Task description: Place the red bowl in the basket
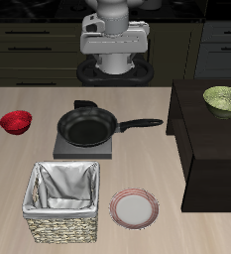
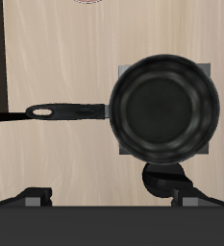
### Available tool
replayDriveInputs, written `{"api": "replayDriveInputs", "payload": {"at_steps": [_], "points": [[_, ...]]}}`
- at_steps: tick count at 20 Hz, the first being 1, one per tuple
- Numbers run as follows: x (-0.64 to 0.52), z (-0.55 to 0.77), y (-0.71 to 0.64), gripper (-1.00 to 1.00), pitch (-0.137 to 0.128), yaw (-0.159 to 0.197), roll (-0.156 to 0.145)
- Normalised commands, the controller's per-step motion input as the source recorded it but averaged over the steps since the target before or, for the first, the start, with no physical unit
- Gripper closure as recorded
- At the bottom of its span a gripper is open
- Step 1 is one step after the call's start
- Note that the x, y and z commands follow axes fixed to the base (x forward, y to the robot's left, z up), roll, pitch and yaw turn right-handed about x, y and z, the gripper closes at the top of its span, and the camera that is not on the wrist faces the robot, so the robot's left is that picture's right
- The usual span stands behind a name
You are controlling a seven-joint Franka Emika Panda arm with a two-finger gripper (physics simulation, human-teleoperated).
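Observation:
The red bowl [image 1: 16, 122] sits upright on the wooden table, beside the frying pan and farther back than the basket. The basket [image 1: 62, 203] stands near the table's front edge; its grey-white cloth lining is folded over the rim and nothing shows inside it. My gripper [image 2: 112, 204] is open and empty, with its fingertips [image 2: 32, 196] spread wide. It hangs high over the back of the table, above the frying pan. The arm [image 1: 112, 40] shows at the back in the exterior view. The red bowl and the basket are out of the wrist view.
A black frying pan [image 1: 87, 127] rests on a grey burner plate at mid-table, and it also shows in the wrist view [image 2: 166, 106]. A pink-rimmed plate [image 1: 134, 208] lies beside the basket. A green patterned bowl [image 1: 224, 99] sits on a dark cabinet [image 1: 211, 149] at the table's side.

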Motion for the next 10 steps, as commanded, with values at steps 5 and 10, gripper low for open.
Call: {"api": "replayDriveInputs", "payload": {"at_steps": [5, 10], "points": [[0.08, -0.04, -0.32, -1.0, 0.001, 0.014, -0.031], [0.11, -0.02, -0.51, -1.0, 0.012, -0.01, -0.069]]}}
